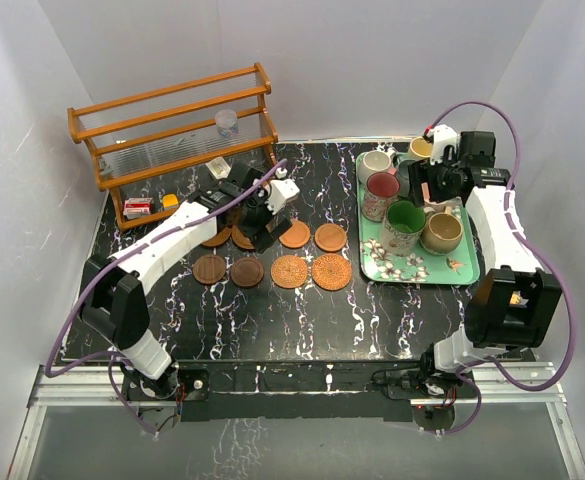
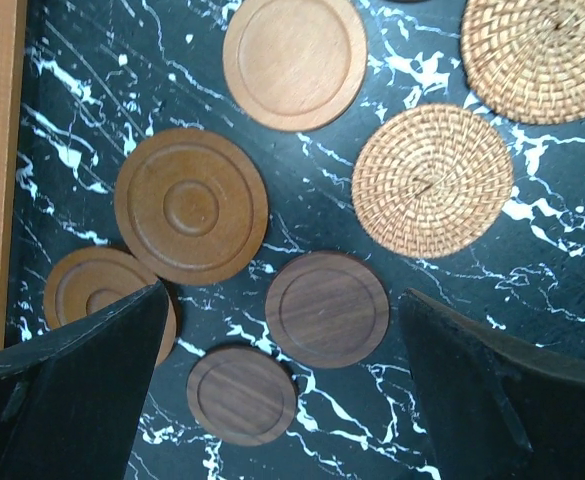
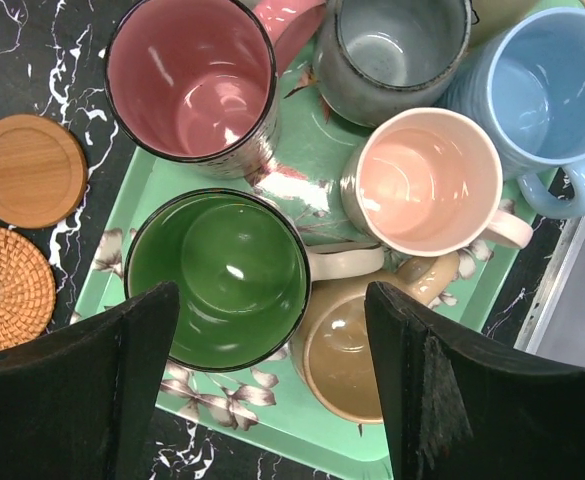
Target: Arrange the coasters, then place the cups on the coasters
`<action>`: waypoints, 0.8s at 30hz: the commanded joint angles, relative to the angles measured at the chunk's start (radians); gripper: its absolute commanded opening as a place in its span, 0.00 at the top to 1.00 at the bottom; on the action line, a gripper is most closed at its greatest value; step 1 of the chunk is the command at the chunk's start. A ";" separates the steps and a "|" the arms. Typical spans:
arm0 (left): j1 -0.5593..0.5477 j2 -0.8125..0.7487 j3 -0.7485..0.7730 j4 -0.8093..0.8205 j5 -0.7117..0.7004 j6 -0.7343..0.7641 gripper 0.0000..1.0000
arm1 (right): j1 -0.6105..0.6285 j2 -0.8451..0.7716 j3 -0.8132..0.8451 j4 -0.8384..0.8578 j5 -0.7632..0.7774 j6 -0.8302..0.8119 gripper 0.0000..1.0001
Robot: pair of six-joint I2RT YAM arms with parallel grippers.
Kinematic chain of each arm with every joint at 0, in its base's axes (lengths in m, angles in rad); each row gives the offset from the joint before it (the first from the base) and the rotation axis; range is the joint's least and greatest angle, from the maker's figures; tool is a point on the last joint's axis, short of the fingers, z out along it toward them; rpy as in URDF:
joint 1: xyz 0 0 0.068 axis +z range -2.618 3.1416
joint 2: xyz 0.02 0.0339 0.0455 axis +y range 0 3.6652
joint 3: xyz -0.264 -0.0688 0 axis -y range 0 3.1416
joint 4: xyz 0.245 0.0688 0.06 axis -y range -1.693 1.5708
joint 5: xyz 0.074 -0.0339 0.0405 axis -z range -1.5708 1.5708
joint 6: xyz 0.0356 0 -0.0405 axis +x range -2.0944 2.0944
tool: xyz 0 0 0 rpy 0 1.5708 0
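Several round coasters lie in two rows on the black marble table. Below my left gripper are two dark wood coasters, orange wood ones and two wicker ones. That gripper hangs open over them, holding nothing. The cups stand on a green floral tray: green, tan, pink, maroon, grey-blue and blue. My right gripper hovers open above the green and tan cups, touching neither.
A wooden rack stands at the back left with a small clear plastic cup on it. A small red and white box lies by its foot. White walls close in the table on three sides.
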 commanded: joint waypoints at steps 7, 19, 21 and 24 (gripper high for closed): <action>0.110 -0.043 0.073 -0.107 0.086 -0.057 0.01 | 0.051 0.021 0.077 -0.029 0.130 -0.049 0.30; 0.222 0.033 0.089 -0.101 0.210 -0.078 0.03 | 0.055 -0.014 -0.038 0.019 0.210 -0.057 0.31; 0.221 0.058 0.107 -0.115 0.233 -0.073 0.04 | 0.055 0.007 -0.025 0.018 0.189 -0.049 0.35; 0.221 0.076 0.127 -0.128 0.244 -0.072 0.04 | 0.060 0.049 0.005 -0.022 0.188 -0.046 0.40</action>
